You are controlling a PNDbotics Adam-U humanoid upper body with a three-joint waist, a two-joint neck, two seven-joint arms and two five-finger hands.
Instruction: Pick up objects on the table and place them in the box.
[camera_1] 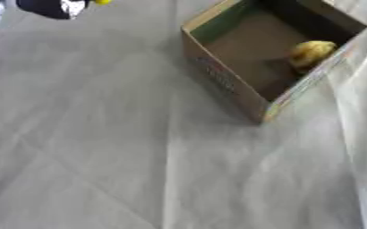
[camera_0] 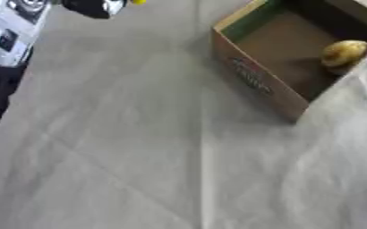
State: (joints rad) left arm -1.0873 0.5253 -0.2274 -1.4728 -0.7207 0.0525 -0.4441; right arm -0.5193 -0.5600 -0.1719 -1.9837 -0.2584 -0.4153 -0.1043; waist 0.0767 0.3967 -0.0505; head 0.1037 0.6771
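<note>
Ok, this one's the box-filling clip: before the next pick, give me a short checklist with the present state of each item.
1. Box open and upright on the cloth-covered table: ok.
2. Something already inside: ok, a yellowish rounded object lies near the box's right wall.
3. Room left in the box: ok, most of its brown floor is bare.
4. Next object to pick in view: cannot tell; only a small yellow thing shows at the top edge, beside a dark gripper.
5. Hands ready: cannot tell, only part of an arm and its gripper shows at the top left.
6. Path to the box free: ok, nothing lies on the cloth in front of it.
</note>
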